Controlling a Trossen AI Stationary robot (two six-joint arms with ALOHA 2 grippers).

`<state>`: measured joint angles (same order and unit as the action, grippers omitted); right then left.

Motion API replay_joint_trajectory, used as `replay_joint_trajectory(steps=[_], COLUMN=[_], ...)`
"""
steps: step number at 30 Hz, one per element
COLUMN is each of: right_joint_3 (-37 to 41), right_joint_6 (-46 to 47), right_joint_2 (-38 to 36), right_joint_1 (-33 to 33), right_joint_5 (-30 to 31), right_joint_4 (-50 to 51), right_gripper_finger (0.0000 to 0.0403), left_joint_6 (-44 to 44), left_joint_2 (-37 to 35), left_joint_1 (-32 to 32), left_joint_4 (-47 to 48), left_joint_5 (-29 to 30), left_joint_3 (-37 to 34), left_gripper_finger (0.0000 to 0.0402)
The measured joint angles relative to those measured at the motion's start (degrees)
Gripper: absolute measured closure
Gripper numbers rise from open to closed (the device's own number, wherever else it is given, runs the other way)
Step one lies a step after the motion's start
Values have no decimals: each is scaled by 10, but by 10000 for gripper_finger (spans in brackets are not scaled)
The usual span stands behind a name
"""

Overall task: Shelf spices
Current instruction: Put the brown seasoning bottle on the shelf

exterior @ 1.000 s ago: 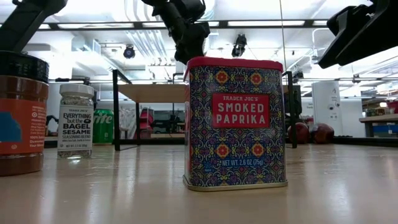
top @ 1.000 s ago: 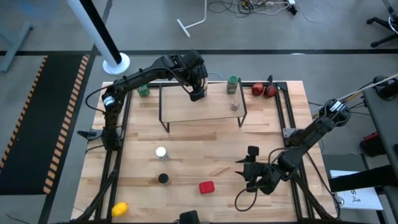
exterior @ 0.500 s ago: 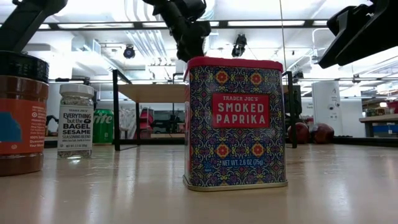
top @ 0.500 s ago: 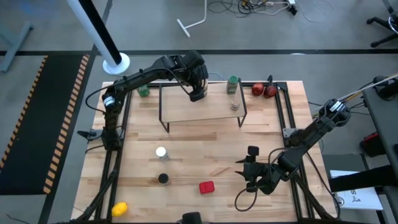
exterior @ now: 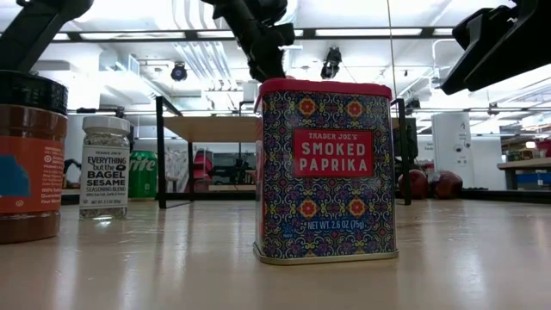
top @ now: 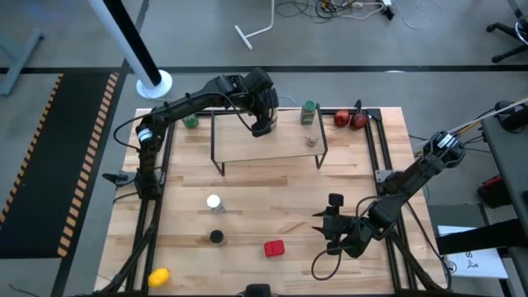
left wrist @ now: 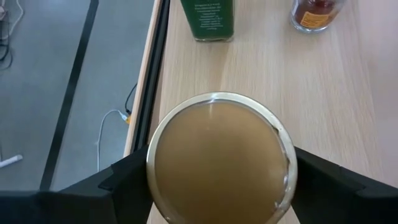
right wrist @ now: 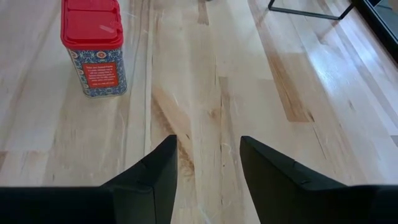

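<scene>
We see the left gripper (top: 262, 125) reaching over the far edge of the shelf (top: 247, 147), its fingers (left wrist: 127, 186) clamped on either side of the tan round-lidded tub (left wrist: 217, 158), which it holds above the shelf's pale top. Just ahead of this gripper on the shelf stand the green-capped jar (left wrist: 208, 18) and, beside it, the small clear grey-capped jar (left wrist: 316, 14); from above they sit at the shelf's right end, the green-capped one toward the back edge and the small one toward the front corner. Well off from the left gripper, on the open wooden surface (top: 272, 206) in front of the shelf, the white-capped jar (top: 214, 201), the dark-capped brown jar (top: 216, 237) and the red square tin (top: 274, 247) stand upright and apart from one another. The right gripper (top: 328, 221) hangs low over the surface near its right front part, with its jaws spread and nothing between them; the red square tin stands ahead of it and to one side, apart from its fingers (right wrist: 158, 177). Beyond the shelf's left end a green can (top: 190, 120) stands, two red round fruits (top: 351, 119) lie beyond its right end, and a yellow object (top: 158, 276) rests at the surface's near left corner.
</scene>
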<state>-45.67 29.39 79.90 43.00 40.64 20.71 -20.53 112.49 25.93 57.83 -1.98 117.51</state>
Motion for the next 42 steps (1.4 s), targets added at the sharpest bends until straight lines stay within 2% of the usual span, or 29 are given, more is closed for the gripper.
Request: replay_joint_trajectory(steps=[11,20,35,42], right_joint_3=[0,0,2,3], right_joint_6=[0,-2,-2,-2], right_joint_2=[0,0,0,0], right_joint_1=[0,0,0,0], right_joint_5=[0,0,0,0], right_joint_4=[0,0,0,0], right_gripper_finger=[243,255,245,253], left_joint_6=[-1,-4,-7,-1], left_joint_2=[0,0,-11,-31], left_joint_1=[0,0,-1,-3], left_joint_4=[-20,-25,-44,-65], left_joint_5=[12,28,31,30], left_joint_3=[0,0,0,0], left_gripper_finger=[96,83,74,64])
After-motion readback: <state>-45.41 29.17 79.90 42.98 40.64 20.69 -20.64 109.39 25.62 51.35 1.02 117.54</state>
